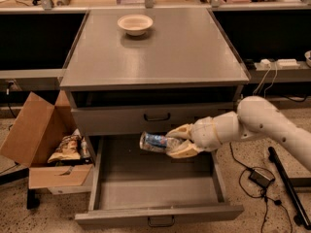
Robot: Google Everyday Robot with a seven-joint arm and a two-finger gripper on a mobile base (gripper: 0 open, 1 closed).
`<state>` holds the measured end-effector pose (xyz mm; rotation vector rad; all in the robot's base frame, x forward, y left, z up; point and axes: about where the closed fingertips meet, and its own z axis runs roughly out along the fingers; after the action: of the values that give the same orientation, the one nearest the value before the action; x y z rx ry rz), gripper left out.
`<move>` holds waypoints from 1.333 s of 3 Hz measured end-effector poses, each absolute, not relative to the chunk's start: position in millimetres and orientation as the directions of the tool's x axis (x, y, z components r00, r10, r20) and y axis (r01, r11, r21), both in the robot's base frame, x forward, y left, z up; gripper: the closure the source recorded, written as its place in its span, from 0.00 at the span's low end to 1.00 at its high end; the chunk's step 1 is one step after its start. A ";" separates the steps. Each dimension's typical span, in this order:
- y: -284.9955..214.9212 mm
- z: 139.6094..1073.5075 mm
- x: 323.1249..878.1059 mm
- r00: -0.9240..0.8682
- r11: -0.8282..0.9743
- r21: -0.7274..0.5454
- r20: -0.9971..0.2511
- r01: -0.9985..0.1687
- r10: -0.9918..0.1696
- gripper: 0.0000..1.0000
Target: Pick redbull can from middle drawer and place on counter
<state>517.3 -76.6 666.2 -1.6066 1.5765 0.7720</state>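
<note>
The redbull can (154,141), blue and silver, lies sideways in the air, held above the open middle drawer (155,191). My gripper (176,141) reaches in from the right on a white arm and is shut on the can's right end. The can hangs just below the shut drawer front above, over the back part of the open drawer's floor. The counter (165,52) is the flat grey cabinet top above.
A beige bowl (135,24) sits near the back of the counter. An open cardboard box (43,144) holding a snack bag (67,148) stands left of the cabinet. Cables and a power brick (261,177) lie on the floor at the right.
</note>
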 end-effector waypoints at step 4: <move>-113.8 800.0 540.8 0.161 0.113 -0.303 -0.746 -0.946 -0.646 1.00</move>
<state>540.8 -113.8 800.0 -1.6107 1.5631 0.4575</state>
